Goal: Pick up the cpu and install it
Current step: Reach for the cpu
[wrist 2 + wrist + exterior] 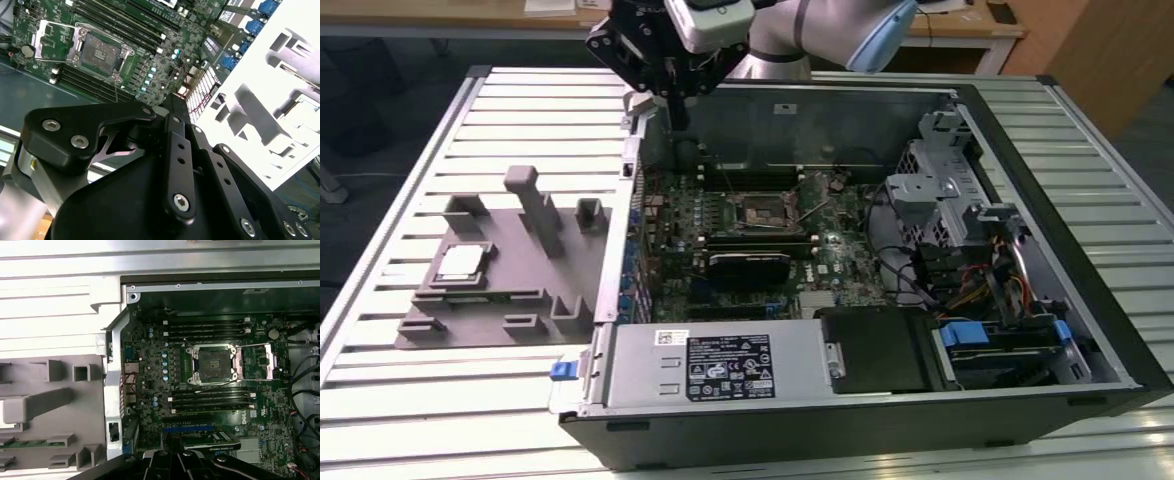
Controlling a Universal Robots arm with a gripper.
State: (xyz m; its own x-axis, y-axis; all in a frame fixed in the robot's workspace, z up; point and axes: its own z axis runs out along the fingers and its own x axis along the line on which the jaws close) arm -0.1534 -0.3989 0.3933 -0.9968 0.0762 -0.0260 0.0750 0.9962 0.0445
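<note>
Exterior view: the gripper (678, 116) hangs high over the far end of the open case (854, 115). Its jaws are drawn together to a narrow tip and carry nothing. The cpu (460, 263) lies well apart from the jaws, far below them and off toward the exterior view's left, flat in a recess of the grey fixture (480, 310) and untouched. On the other side of the jaws, also below them, the socket (215, 363) sits on the board (841, 250). In both wrist views it looks empty, with its metal frame swung open.

Hazards, as judged from this stance:
- **Jaws too narrow:** they cannot straddle the chip, and lowered as they are they would press on its lid.
- **Posts (527, 205) near the cpu:** a slanted approach could knock a finger against one of them.
- **Off-centre pinch:** the chip could tilt in its recess or slip free in transit.
- **Case wall:** it stands between the fixture and the socket, so a low crossing could strike it.
- **Seating in the socket:** a tilted or wrongly turned chip could damage the contacts.
</note>
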